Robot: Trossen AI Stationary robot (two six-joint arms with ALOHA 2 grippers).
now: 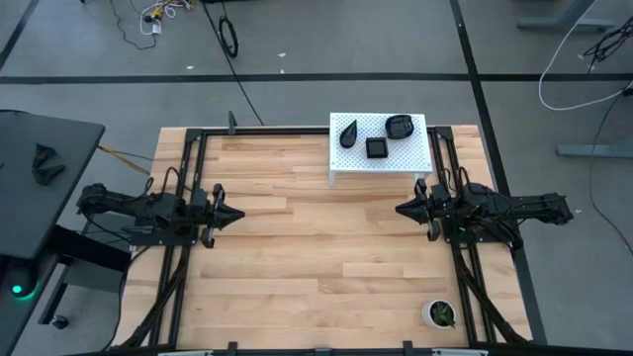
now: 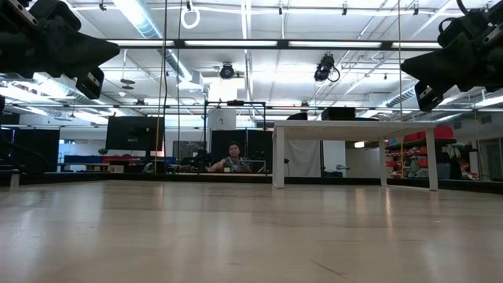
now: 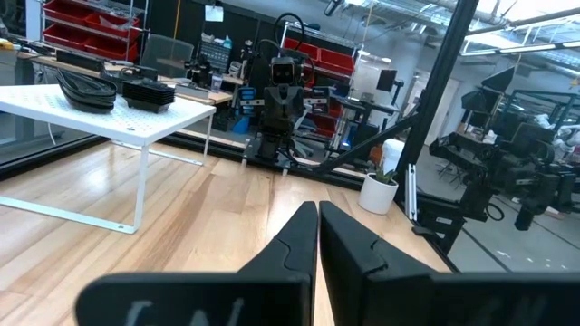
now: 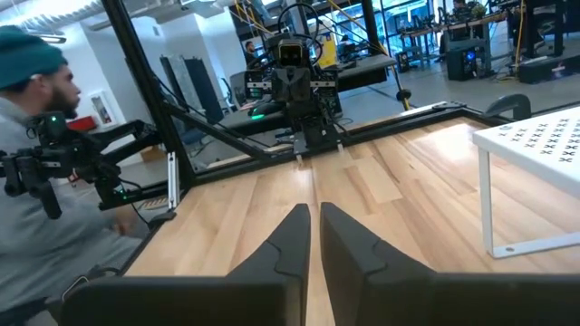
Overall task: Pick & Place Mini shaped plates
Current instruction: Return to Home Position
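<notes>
Left gripper [image 1: 237, 214]: fingers together, holding nothing, raised over left side of table [image 1: 316, 267]. Right gripper [image 1: 401, 209]: likewise closed and empty, facing it from the right. Mini shaped plates [image 1: 377, 147]: three black stacks on white shelf [image 1: 413, 158] at far edge, right of centre.

Even overhead light, soft shadows.
Ceiling strip lights [image 2: 141, 17] glare in the low view, leaving both arms as dark silhouettes. The worktop [image 1: 316, 257] is evenly lit, the white shelf [image 1: 415, 148] casts a faint shadow, and the mini shaped plates [image 1: 377, 146] stay flat black.
</notes>
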